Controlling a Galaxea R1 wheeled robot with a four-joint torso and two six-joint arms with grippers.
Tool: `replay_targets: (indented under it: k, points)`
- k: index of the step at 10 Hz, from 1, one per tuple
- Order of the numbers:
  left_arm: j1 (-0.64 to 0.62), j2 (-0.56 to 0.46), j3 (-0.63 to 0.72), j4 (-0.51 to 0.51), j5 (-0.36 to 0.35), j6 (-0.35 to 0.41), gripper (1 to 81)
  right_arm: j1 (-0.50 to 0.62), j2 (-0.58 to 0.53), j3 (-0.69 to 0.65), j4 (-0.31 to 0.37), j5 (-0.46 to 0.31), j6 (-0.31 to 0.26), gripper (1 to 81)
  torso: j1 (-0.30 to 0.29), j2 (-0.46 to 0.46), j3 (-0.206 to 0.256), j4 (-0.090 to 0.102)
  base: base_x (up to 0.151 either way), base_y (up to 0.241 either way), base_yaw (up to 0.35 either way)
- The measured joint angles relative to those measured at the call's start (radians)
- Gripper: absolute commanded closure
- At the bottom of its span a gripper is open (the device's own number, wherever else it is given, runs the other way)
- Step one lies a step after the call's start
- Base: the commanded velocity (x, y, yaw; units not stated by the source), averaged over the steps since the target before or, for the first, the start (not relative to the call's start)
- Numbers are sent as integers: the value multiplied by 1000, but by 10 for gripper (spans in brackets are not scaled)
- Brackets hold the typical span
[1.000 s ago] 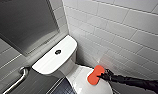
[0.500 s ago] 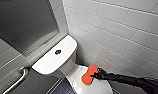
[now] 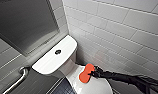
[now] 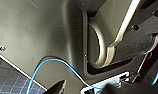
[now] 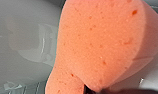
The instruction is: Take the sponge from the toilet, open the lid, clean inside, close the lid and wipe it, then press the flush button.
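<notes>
Right gripper is clamped on the sponge - orange-red, peanut-shaped, pressed flat against the white lid of the toilet. The lid is down. In the right wrist view the sponge sits against glossy white ceramic. The flush button - dark, round - is in the middle of the cistern top, apart from the sponge. A metal grab bar is beside the cistern, with grey wall tiles behind. The left wrist view has a blue cable and dark floor tiles; I can't tell the left gripper's state.
</notes>
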State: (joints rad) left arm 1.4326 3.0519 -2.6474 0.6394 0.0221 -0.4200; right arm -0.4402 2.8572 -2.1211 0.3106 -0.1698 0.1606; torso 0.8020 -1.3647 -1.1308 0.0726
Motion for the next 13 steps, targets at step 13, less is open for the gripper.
replay_targets:
  k: [13]
  points:
    - [0, 1, 0, 0, 4, 0, 10, -195, -166, 172, -20, 175, 1, 811, 0, 0, 0, 0, 0, 0, 0]
